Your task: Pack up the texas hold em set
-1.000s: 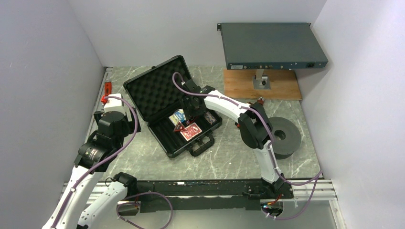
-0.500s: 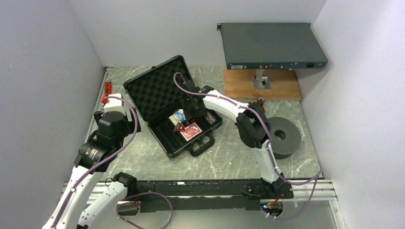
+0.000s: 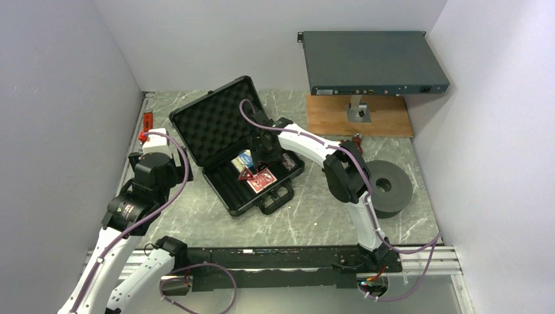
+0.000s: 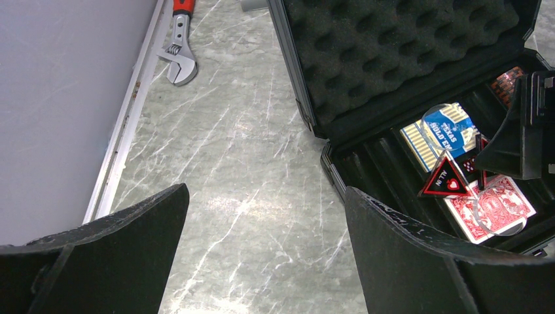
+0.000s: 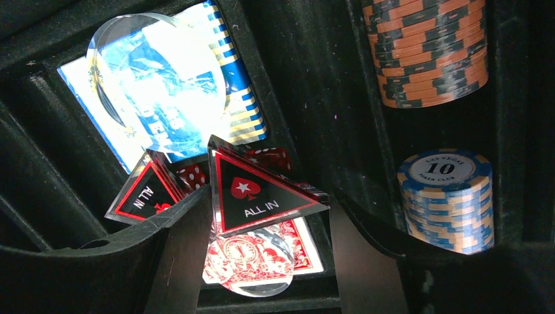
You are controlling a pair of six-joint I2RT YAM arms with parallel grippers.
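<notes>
Top view: the black hard-shell briefcase [image 3: 216,127] lies open in the middle of the veined, marble-look table [image 3: 314,216]. Its egg-crate foam lid points to 11 o'clock, its tray and handle to 5. A flat grey metal box [image 3: 373,62] sits at 1 o'clock and a thick black round disc [image 3: 386,188] at 3. The right gripper [image 3: 260,162] dips into the tray.

Left wrist view: the left gripper [image 4: 265,193] hangs spread wide and empty over bare stone, at 9 o'clock from the case. A red-handled steel wrench [image 4: 178,55] lies at 11.

Right wrist view: the right gripper's jaws, partly closed, pinch a glossy red-black triangular token [image 5: 255,193] by its edges. A second token [image 5: 147,190] leans at 9 o'clock of it. The blue deck [image 5: 239,111] is at 11 under a clear round puck [image 5: 157,72], and the red deck [image 5: 301,245] at 6. Ribbed chip rolls [image 5: 429,52] fill slots at 2 and 3.
</notes>
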